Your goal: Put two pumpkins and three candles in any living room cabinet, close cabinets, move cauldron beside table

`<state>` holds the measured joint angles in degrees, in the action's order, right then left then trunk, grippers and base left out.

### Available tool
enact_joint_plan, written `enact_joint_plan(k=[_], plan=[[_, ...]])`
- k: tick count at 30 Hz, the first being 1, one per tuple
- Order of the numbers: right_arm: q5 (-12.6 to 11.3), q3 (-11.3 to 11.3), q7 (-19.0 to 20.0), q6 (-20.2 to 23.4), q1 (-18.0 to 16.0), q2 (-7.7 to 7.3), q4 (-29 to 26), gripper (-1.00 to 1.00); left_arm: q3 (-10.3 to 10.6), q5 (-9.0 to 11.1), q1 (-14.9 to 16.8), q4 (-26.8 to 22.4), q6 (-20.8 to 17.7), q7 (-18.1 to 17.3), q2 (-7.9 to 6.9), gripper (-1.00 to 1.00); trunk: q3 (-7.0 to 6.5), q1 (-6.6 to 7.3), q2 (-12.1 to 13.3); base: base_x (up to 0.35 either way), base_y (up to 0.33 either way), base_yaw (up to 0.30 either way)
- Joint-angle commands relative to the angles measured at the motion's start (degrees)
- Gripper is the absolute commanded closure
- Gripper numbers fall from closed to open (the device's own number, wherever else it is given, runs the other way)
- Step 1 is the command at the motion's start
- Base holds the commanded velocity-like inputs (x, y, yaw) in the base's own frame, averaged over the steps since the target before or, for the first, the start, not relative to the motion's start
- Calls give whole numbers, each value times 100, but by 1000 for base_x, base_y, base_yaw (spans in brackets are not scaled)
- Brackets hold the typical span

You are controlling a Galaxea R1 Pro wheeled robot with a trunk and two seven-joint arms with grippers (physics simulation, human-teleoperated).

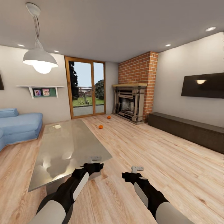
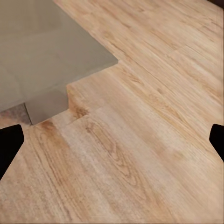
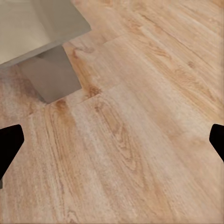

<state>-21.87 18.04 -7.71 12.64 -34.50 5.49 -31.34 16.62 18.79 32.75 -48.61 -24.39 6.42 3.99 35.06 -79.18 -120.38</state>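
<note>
While lengthwise away, table (image 1: 67, 140), cabinet (image 1: 186, 129) rightward

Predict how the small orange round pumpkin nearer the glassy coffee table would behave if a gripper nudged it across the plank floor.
The small orange round pumpkin would probably roll, being rounded and sitting free on smooth wood plank floor. It looks small, so likely light.

Tabletop corner over plank floor
The greyish tabletop (image 2: 46, 46) stood on a slab leg (image 2: 46, 106); the jaws gaped wide, empty.

No text, label, brand, number or sign can be read
</note>
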Motion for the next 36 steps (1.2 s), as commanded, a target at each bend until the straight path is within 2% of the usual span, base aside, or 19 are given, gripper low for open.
enact_joint_plan(k=[1, 12, 18, 26, 30, 36], plan=[[-58, 40, -56, 20, -4, -5, -11, -100, 17, 62, 3, -10, -22, 50, -3, -100, 6, 1, -3, 0, 0, -25], [-71, 31, -64, 22, -4, -5, -15, -100, 21, 54, 3, 17, -22, 55, -3, -100, 5, 1, -3, 6, -2, -6], [-73, -97, -55, 18, -4, -10, -17, -100, 25, 52, 3, 18, -22, 61, -3, -100, -2, 1, -3, 66, -68, -40], [-80, -262, -48, 19, -4, -37, -5, -100, 24, 60, 3, 18, -22, 44, -3, -100, -43, 1, -3, 21, -61, -215], [-81, -494, -46, 31, -4, -132, -2, -100, 25, 63, 3, 23, -23, 16, -3, -100, -102, 45, 77, 2, -10, -242], [-93, -645, -40, 31, 111, -259, 143, -100, 50, 32, 3, 38, -35, 55, 9, -100, -237, 176, 317, 0, -2, -260]])
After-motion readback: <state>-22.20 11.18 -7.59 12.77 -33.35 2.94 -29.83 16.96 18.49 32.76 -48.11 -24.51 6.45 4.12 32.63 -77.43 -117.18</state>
